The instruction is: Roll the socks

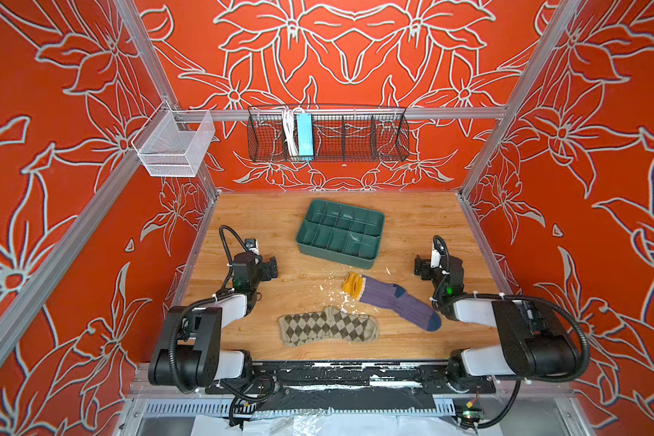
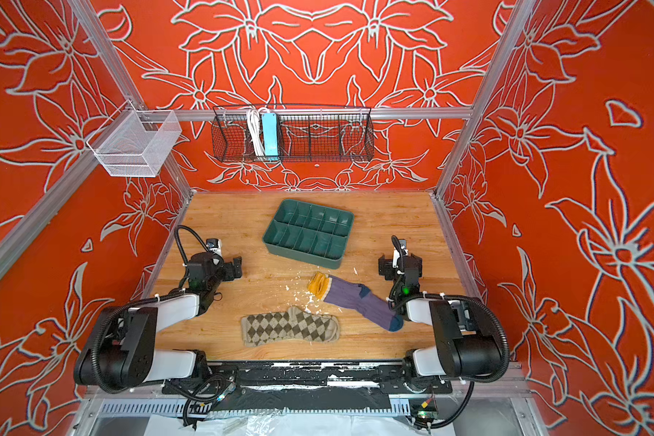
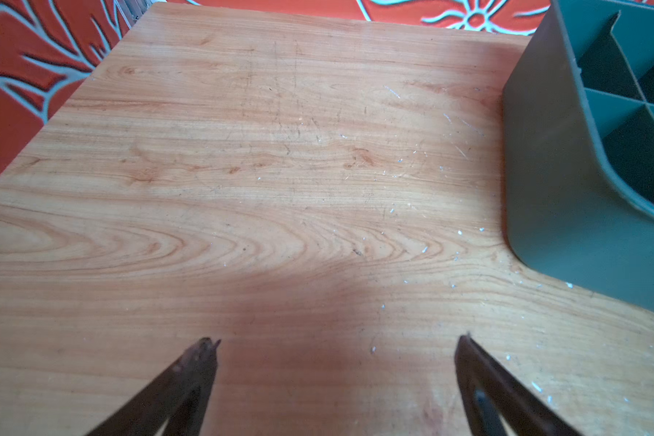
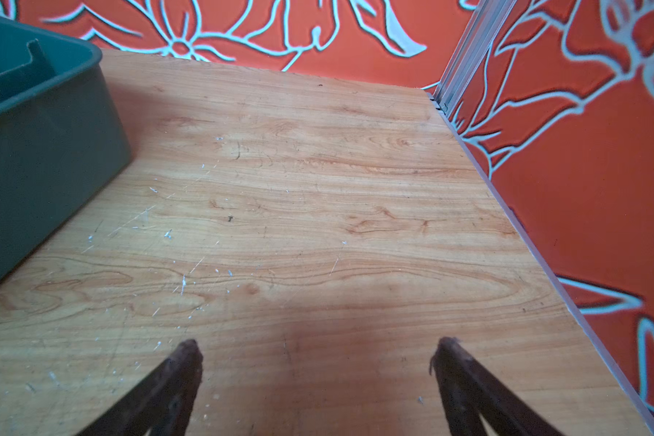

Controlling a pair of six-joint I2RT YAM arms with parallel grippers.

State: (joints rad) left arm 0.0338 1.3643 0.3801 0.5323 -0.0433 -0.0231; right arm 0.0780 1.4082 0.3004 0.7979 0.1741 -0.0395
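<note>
Wooden table [image 1: 412, 226]: holds everything listed below.

Green tray [image 1: 338, 260]: divided into compartments and sits toward the back centre. In both top views it is slightly skewed to the table edges.

Argyle sock [image 1: 327, 327]: lies flat near the front edge, left of centre. Its long axis runs left to right, roughly parallel to the front edge. The square-cut cuff points left, the rounded toe points right, and the heel bump faces the back.

Purple sock [image 1: 397, 302]: lies flat, right of centre, between the tray and the argyle sock. Its long axis is diagonal. The mustard cuff points back-left toward the tray, and the navy toe points front-right, just beside the right forearm. A narrow strip of table separates the two socks, and neither sock is rolled.

Left gripper [image 3: 337, 339]: jaws are spread wide with nothing between them, over bare wood left of the tray and well apart from both socks.

Right gripper [image 4: 320, 341]: jaws are also spread wide and empty, over bare wood right of the tray.

White flecks [image 1: 340, 298]: scattered on the wood near the mustard cuff.
</note>
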